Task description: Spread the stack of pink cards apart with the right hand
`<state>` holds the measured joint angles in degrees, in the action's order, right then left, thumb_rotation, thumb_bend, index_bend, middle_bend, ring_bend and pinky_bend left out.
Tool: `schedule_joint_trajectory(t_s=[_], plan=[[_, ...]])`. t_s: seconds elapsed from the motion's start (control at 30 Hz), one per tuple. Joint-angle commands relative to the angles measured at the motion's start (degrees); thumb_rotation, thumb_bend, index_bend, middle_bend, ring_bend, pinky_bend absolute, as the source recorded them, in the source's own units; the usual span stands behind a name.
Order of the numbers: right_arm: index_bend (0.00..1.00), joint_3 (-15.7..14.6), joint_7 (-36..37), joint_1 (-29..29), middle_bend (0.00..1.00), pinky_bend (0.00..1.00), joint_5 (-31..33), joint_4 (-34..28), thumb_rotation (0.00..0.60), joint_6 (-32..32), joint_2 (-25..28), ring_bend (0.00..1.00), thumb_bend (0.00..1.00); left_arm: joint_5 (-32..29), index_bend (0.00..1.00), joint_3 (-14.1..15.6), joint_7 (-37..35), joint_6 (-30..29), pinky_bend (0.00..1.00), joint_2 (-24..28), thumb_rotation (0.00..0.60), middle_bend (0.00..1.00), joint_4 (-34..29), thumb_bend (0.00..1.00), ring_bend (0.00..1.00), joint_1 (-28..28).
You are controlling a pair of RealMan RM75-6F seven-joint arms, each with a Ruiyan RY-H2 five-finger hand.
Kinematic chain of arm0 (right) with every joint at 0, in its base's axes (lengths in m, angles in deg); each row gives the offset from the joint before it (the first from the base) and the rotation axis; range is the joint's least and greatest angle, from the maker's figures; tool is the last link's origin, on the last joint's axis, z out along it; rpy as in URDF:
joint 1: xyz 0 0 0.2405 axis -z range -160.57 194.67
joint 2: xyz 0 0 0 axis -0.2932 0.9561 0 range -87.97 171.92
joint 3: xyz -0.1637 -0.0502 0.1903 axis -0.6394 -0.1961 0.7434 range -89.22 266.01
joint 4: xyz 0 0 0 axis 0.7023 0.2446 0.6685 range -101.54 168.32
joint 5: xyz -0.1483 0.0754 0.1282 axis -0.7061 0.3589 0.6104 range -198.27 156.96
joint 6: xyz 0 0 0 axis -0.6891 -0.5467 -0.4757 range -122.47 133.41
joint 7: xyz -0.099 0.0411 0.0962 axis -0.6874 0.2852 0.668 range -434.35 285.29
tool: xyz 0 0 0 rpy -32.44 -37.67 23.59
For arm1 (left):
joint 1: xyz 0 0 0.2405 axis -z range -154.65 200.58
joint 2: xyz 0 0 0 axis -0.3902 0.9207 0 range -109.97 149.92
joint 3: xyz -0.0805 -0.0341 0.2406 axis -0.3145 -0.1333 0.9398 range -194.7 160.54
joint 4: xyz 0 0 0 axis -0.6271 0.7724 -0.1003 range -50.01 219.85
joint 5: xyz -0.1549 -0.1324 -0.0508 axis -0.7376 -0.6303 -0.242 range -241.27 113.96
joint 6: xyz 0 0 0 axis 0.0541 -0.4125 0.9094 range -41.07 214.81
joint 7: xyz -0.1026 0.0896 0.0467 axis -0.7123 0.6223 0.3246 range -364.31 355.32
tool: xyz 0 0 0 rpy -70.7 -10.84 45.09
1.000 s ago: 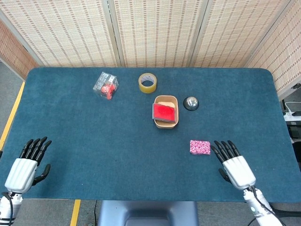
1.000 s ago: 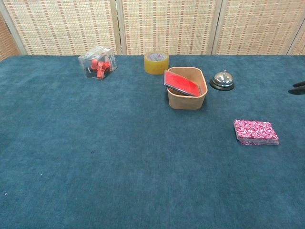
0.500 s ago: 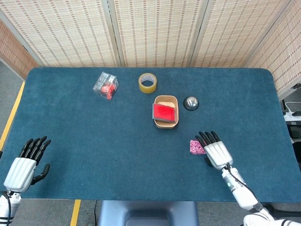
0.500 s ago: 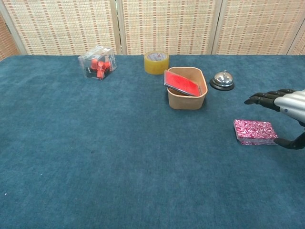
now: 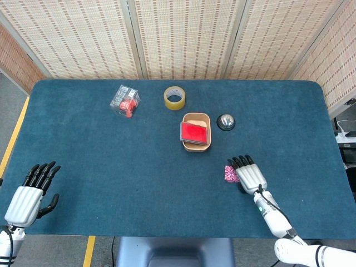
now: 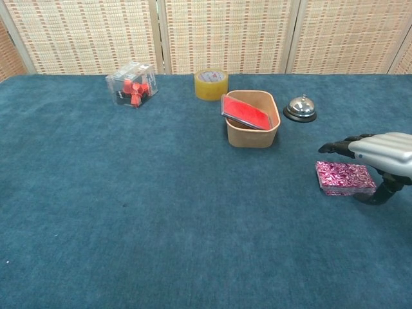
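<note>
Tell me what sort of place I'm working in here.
Probably a lab or demo tabletop station: a table covered in blue felt, woven screen panels closing it off behind, and assorted props such as a tape roll and a call bell.

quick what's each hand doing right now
Left hand: open, holding nothing.
Right hand: open, fingers extended above the stack of pink patterned cards, not gripping it.

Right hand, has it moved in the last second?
Yes. The right hand went left and down, and now hangs over the pink cards.
</note>
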<state>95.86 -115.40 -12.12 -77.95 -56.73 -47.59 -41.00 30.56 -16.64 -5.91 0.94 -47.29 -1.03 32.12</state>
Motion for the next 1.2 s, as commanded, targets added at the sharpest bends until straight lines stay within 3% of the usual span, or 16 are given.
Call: schedule_joint_trajectory(t_s=[0.03,0.3,0.57,1.2], plan=[[0.12,-0.4,-0.3,-0.6,0.13,0.00,0.7,0.5,0.600,-0.6,-0.6,0.00,0.30,0.0,0.00,0.0,0.0,0.0,0.04,-0.1,0.600,0.00,0.1,0.47,0.00,0.0],[0.21,-1.4,-1.5,-2.0,0.19,0.00,2.1,1.6,0.600,-2.4,-1.5,0.00,0.30,-0.1,0.00,0.0,0.1,0.0,0.04,0.2,0.600,0.00,-0.4,0.47,0.00,0.0],[0.21,-2.5,-1.5,-2.6,0.19,0.00,2.4,0.9,0.600,-4.0,-1.3,0.00,0.30,0.0,0.00,0.1,0.1,0.3,0.04,0.0,0.600,0.00,-0.1,0.47,0.00,0.2],[0.32,-3.8,-1.2,-3.6,0.28,0.00,2.2,1.8,0.600,-6.8,-2.6,0.13,0.30,-0.4,0.00,0.0,0.3,0.9,0.04,0.1,0.600,0.00,-0.3,0.46,0.00,0.5]])
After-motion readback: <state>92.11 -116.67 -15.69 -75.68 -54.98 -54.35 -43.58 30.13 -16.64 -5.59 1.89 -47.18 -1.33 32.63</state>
